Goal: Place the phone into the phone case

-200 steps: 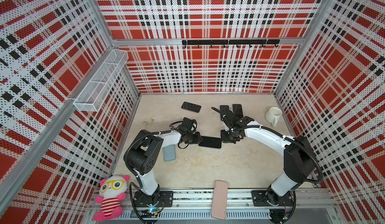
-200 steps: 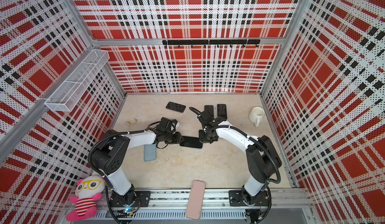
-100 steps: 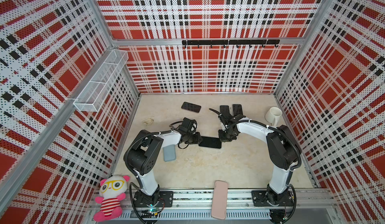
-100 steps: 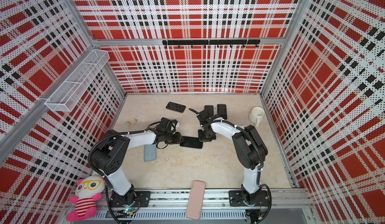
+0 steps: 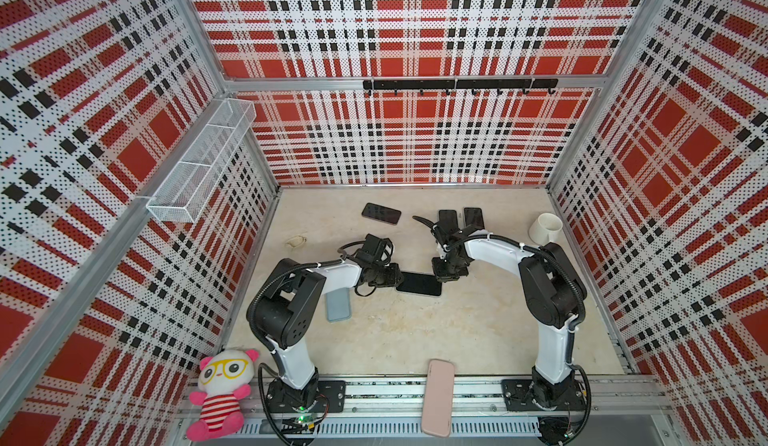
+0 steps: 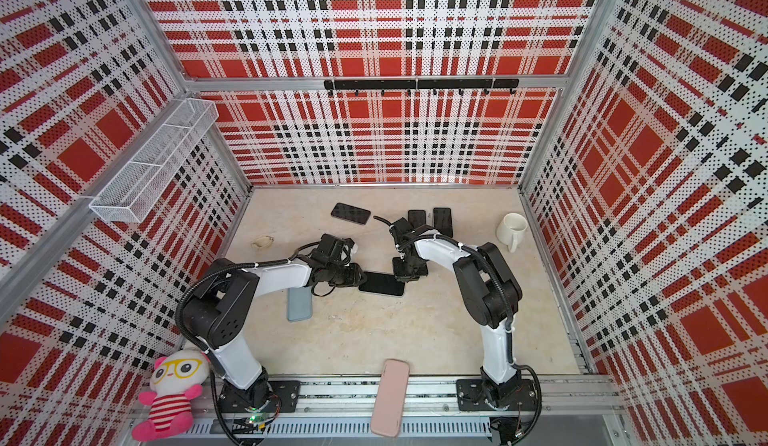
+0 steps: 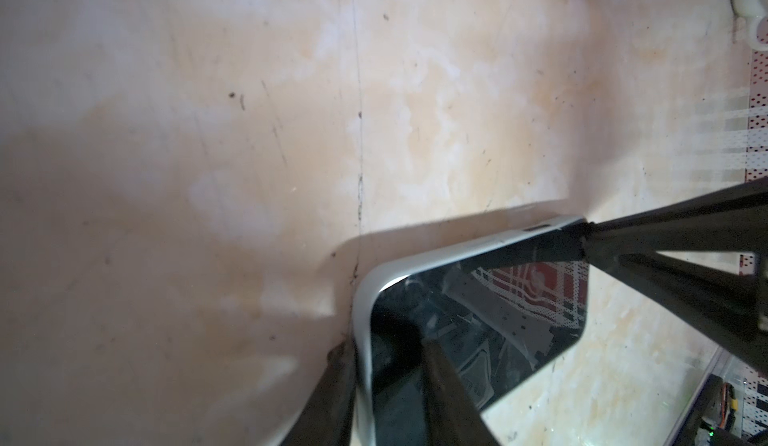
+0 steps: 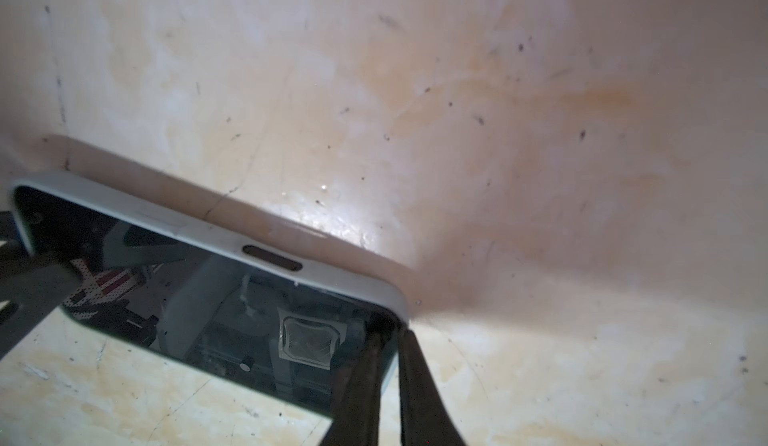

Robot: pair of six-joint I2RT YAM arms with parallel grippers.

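1. While the phone (image 5: 419,284) lay screen-up in the middle of the table (image 5: 415,340), we had both grippers on it, one at each end.
2. Our left gripper (image 7: 384,344) was narrowly parted and clamped on the end nearer its arm, one finger over the glass and one at the rim's outside.
3. Our right gripper (image 8: 388,336) had its fingers almost together, nipping the rim at the far corner.
4. We saw a pale rim around the glass in both wrist views, with a slot cut in its side. We judged it a case already round the phone, though we could not rule out the phone's own frame.
5. If it was a case, the phone was in, and we had only to press the corners home and let go.
6. If not, nothing was done. A blue case (image 5: 337,305) lay partly under the left arm and a pink case (image 5: 436,398) lay across the front rail (image 5: 374,390), neither holding a phone as far as we could see.
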